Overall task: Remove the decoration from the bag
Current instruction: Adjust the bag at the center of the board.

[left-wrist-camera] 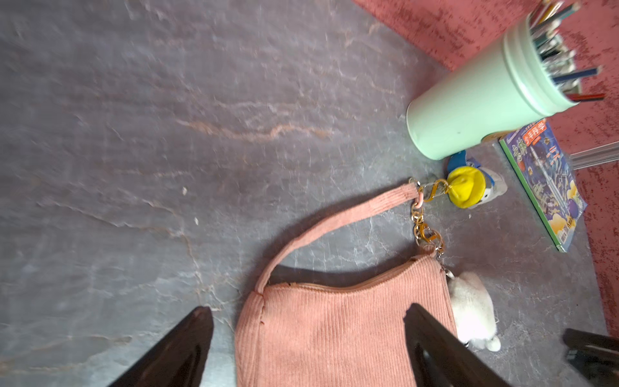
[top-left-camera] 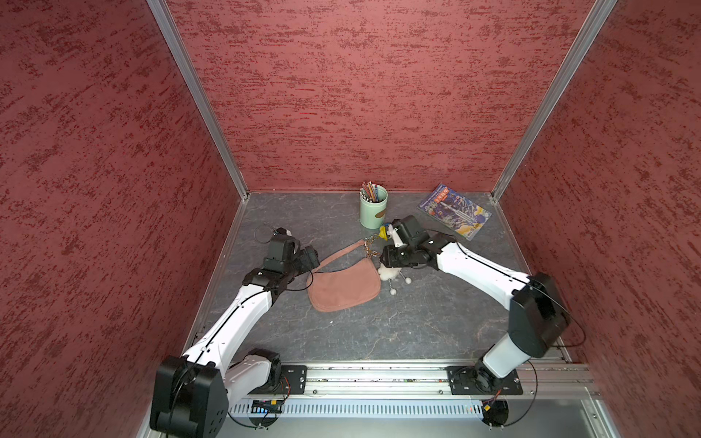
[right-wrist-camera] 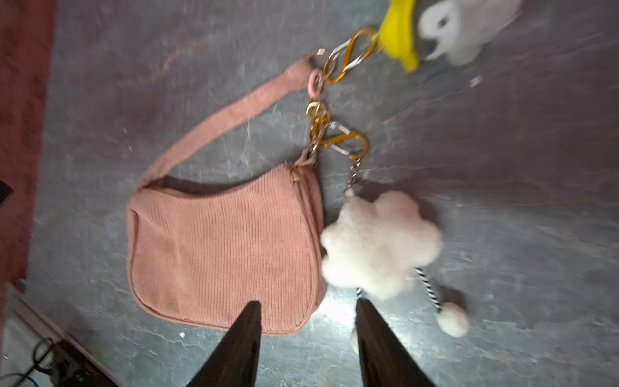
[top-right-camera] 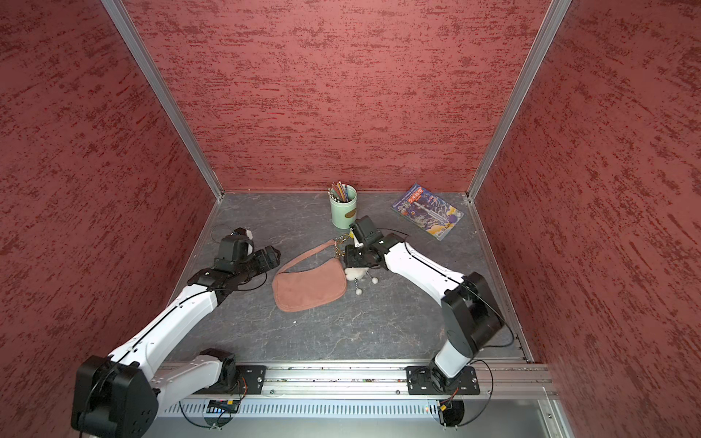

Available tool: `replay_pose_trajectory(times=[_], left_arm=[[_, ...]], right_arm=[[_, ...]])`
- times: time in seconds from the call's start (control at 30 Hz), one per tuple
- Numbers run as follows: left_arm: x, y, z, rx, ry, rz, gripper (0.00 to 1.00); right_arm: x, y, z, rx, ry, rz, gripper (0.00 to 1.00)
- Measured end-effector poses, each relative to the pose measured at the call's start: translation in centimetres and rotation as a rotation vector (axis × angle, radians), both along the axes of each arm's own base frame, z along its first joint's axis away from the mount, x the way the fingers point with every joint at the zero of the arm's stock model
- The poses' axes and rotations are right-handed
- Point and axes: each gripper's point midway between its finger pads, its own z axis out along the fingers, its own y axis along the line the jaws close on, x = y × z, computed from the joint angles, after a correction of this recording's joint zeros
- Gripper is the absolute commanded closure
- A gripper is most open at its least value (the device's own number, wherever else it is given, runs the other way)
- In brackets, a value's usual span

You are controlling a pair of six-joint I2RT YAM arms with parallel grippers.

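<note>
While the pink bag [top-left-camera: 343, 290] is laid flat mid-tabletop [top-left-camera: 379, 341] between both arms, the left jaws are seen wide apart by its left end, nothing gripped. The right jaws are seen partly open and empty at the bag's right end, beside the white fluffy charm [right-wrist-camera: 378, 244]. That charm and a yellow-hatted plush [left-wrist-camera: 467, 187] are clipped to the strap chain [right-wrist-camera: 318, 124], near the pencil cup [top-left-camera: 373, 210].

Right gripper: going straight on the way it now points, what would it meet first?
The right gripper would probably meet the rounded end of the bag first, close beside the white fluffy charm; depth is unclear.
</note>
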Motion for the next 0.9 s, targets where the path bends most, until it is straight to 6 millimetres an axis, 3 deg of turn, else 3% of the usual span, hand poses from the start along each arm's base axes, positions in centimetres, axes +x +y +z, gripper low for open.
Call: replay_pose_trajectory(times=[0.13, 0.27, 0.4, 0.53, 0.67, 0.8, 0.9], left_arm=[[-0.2, -0.7, -3.1, -0.009, 0.106, -0.017, 0.17], [-0.6, -1.7, -5.1, -0.017, 0.177, -0.045, 0.19], [-0.3, -3.0, -4.7, -0.027, 0.177, -0.082, 0.17], [1.6, -4.1, -3.6, -0.018, 0.146, -0.117, 0.17], [4.4, -5.5, -3.4, 0.023, 0.131, -0.185, 0.21], [7.6, -8.0, -3.9, 0.098, 0.127, -0.322, 0.22], [8.8, -9.8, -4.6, 0.153, 0.130, -0.424, 0.19]], right_arm=[[-0.6, 1.8, -3.1, -0.047, 0.063, 0.046, 0.53], [-0.6, 2.8, -5.1, -0.074, 0.098, 0.059, 0.60], [-2.0, 2.9, -6.3, -0.085, 0.125, 0.062, 0.64], [-5.3, 2.7, -7.3, -0.099, 0.167, 0.084, 0.63], [-6.6, 2.7, -5.6, -0.074, 0.160, 0.094, 0.53], [-4.6, 2.5, -1.3, -0.002, 0.072, 0.071, 0.49], [-2.8, 1.9, 1.1, 0.041, 0.012, 0.036, 0.49]])
